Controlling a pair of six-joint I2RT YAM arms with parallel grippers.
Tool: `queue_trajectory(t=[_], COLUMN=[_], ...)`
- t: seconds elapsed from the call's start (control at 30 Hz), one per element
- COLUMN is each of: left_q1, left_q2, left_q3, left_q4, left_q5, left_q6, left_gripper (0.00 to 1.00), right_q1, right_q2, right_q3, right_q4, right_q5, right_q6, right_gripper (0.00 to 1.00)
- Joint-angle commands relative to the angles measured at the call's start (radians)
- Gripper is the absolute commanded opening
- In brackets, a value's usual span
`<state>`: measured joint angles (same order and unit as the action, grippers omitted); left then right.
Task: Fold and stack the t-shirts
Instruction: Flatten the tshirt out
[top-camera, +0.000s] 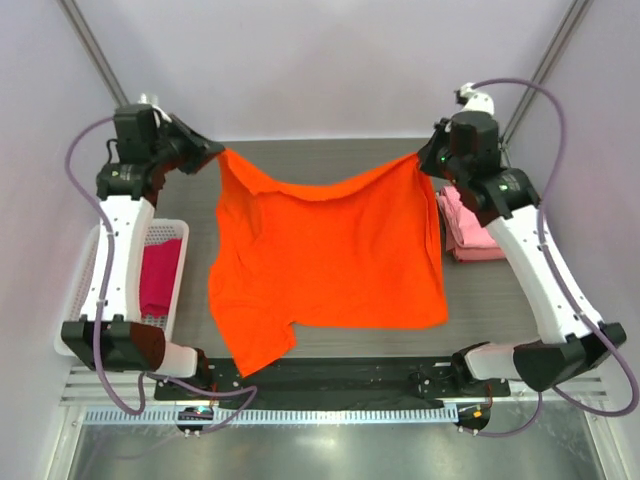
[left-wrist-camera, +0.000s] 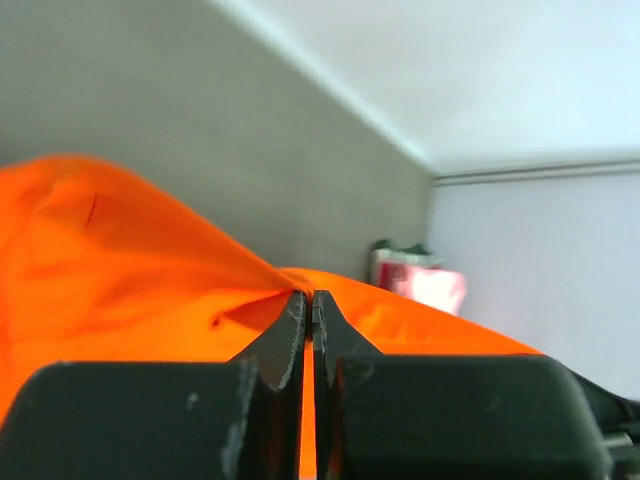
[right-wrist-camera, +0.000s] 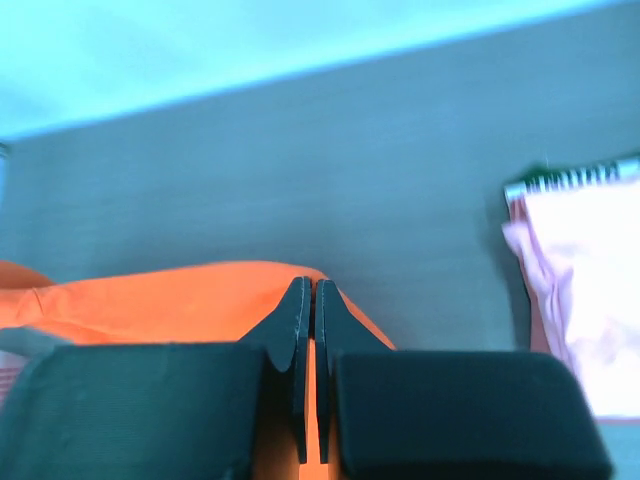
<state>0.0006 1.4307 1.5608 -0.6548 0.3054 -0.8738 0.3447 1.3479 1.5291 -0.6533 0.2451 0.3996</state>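
The bright orange t-shirt (top-camera: 325, 255) hangs spread between my two grippers over the grey table. My left gripper (top-camera: 216, 152) is shut on its far left corner; the cloth shows pinched between the fingers in the left wrist view (left-wrist-camera: 311, 296). My right gripper (top-camera: 422, 157) is shut on its far right corner, also seen in the right wrist view (right-wrist-camera: 311, 285). The shirt's lower edge drapes toward the near table edge. A folded light pink t-shirt (top-camera: 468, 228) lies at the right, under my right arm. A magenta-crimson t-shirt (top-camera: 158, 278) lies in the basket.
A white lattice basket (top-camera: 88, 268) stands at the left table edge under my left arm. The pink shirt also shows in the right wrist view (right-wrist-camera: 585, 290) and in the left wrist view (left-wrist-camera: 425, 282). Walls enclose the table at back and sides.
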Motion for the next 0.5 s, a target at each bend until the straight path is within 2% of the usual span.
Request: queue_trajectory(t=[0.0,0.1,0.27,0.47], left_q1=[-0.005,0.041,0.045,0.044], left_q2=[-0.114,-0.208,-0.425,-0.507], left_q3=[0.217,0.288,0.335,0.510], left_q4=[-0.064,-0.112,-0.126,-0.121], left_q5=[0.095,0.126,0.045,0.044], left_q6=[0.004,0.006,-0.034,-0.062], left_gripper=[0.00,0.00,0.00,0.00], right_q1=[-0.006,-0.006,-0.006,-0.006], right_q2=[-0.102,-0.223,-0.450,-0.622], right_q3=[0.150,0.197,0.247,0.307], right_q4=[-0.092,-0.111,-0.143,-0.175], right_q5=[-0.027,-0.024,-0.024,-0.038], right_q6=[-0.047,-0.064,-0.084,-0.099], right_gripper=[0.01,0.01,0.01,0.01])
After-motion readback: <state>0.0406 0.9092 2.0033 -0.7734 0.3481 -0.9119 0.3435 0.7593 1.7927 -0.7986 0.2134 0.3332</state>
